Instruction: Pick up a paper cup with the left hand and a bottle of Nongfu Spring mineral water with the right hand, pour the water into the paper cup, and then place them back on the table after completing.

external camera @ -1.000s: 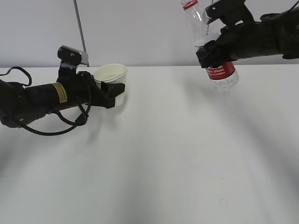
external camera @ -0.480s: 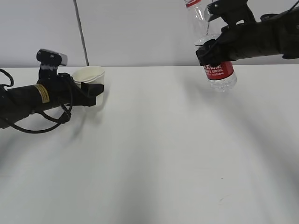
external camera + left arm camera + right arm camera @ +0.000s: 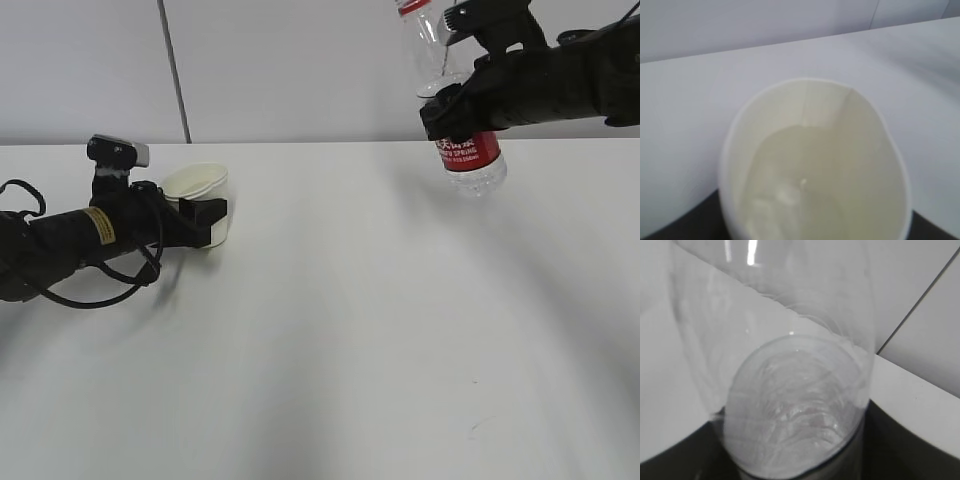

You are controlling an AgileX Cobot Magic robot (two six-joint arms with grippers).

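Observation:
My left hand, the black arm with the yellow sticker, lies low over the table at the left. Its gripper is shut on the white paper cup, which is tilted at table level. In the left wrist view the cup fills the frame and holds clear liquid. My right hand holds the Nongfu Spring bottle with its red label high at the upper right, nearly upright, red cap at the top. Its gripper is shut on it. The water shows low inside the clear bottle.
A grey wall with a vertical seam stands behind the white table. Black cables loop beside the left arm.
The left arm with the cup swung left and back, then came down and slightly right to table level. The right arm and bottle have hardly moved.

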